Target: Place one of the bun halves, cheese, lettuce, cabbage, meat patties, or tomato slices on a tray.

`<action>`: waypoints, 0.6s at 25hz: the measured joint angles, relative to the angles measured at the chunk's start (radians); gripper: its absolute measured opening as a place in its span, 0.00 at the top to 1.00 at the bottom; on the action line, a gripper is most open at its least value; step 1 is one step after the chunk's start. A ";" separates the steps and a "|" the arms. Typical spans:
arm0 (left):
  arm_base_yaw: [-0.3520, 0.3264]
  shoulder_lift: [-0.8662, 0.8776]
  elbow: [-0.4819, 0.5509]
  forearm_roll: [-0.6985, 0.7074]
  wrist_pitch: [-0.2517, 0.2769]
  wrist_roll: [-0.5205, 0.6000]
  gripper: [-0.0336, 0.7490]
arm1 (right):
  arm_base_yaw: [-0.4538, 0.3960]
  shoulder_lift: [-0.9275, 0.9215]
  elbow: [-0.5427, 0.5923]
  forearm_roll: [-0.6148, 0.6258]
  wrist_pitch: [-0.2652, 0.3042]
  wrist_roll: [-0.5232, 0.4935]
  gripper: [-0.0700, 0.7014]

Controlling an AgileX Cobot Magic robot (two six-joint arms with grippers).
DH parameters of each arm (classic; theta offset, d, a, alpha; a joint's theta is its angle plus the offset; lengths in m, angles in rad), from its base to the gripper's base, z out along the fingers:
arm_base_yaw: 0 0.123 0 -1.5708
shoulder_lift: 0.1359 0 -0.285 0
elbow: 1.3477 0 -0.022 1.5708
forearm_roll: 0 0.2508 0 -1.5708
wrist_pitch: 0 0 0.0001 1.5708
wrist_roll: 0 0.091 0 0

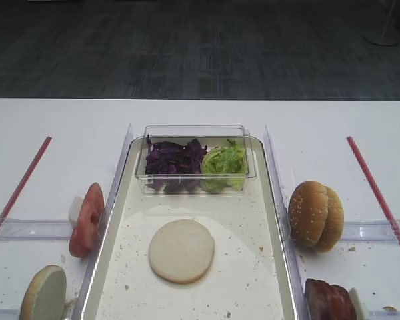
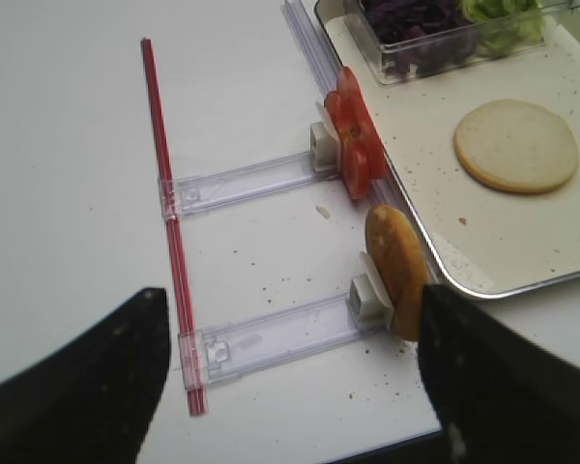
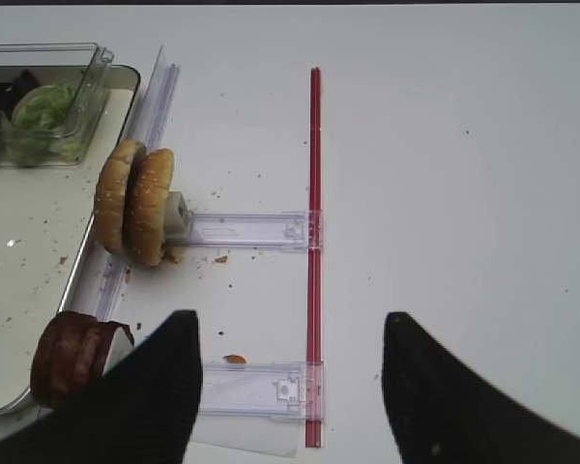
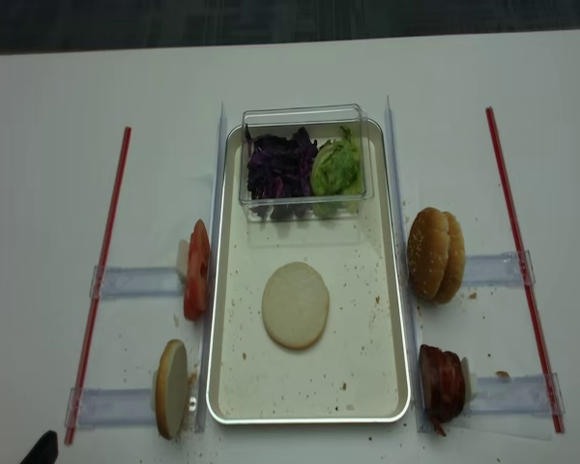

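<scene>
Cream bun half (image 1: pixel 181 250) flat mid-tray (image 1: pixel 280 267), open room all round.

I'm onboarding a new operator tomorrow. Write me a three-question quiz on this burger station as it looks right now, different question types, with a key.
1. True or false: a flat bun half already lies on the tray.
2. Multiple choice: what shares the clear plastic box with the purple cabbage? A) tomato slices B) lettuce C) meat patties
3. Fill in: the sesame-seeded buns stand on edge beside the tray's ____ side, seen from the exterior high view.

Key
1. True; it lies flat near the tray's middle.
2. B; the lettuce sits right of the cabbage. The tomato slices and meat patties stand outside the tray.
3. Right.
</scene>
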 joint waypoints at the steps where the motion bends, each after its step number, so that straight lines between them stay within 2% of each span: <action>1: 0.000 0.000 0.000 0.000 0.000 0.000 0.33 | 0.000 0.000 0.000 0.000 0.000 0.000 0.33; 15: 0.000 0.000 0.000 0.005 0.000 -0.019 0.33 | 0.000 0.000 0.000 0.000 0.000 0.004 0.33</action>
